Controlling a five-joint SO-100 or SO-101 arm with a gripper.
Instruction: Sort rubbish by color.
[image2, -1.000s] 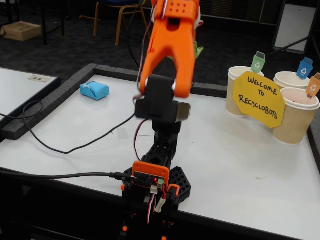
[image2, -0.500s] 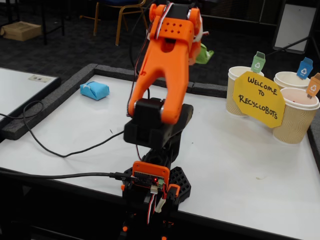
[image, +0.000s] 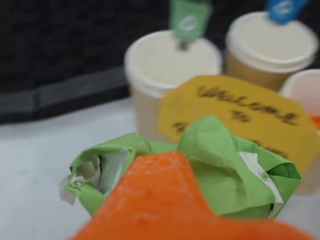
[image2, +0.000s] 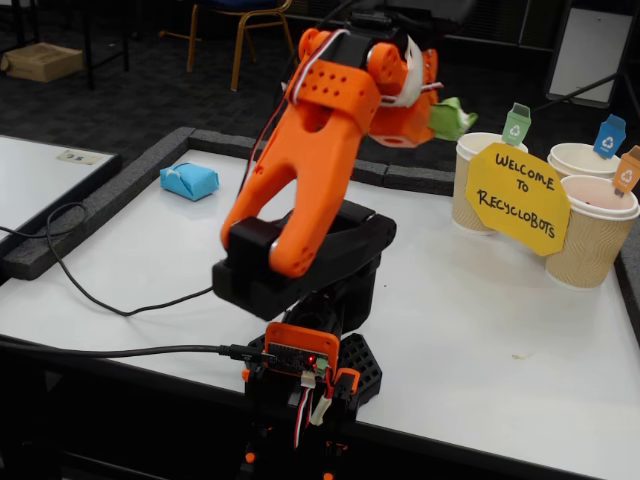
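The job is about half way, by the look of it. The small crumpled light green paper bundle (image2: 449, 118) is up in the air, held by the orange tool (image2: 432, 115) of the robot arm. It is not in any cup yet. The small folded light blue paper bundle (image2: 188, 181) lies on the white counter (image2: 480, 330), at about ten o'clock from the arm's base in the fixed view, well apart from the cups. It is not picked up yet.

The tool is pressed together on the green bundle and pinches it. In the wrist view the green bundle (image: 215, 165) sits just past the tool's orange finger (image: 160, 200).

In the fixed view, the tall beige paper cup with the green tag (image2: 476, 180) stands at about three o'clock from the bundle, near it but lower. The yellow paper welcome sign (image2: 517, 197) leans on the cups. The cup with the blue tag (image2: 583, 158) is behind it.
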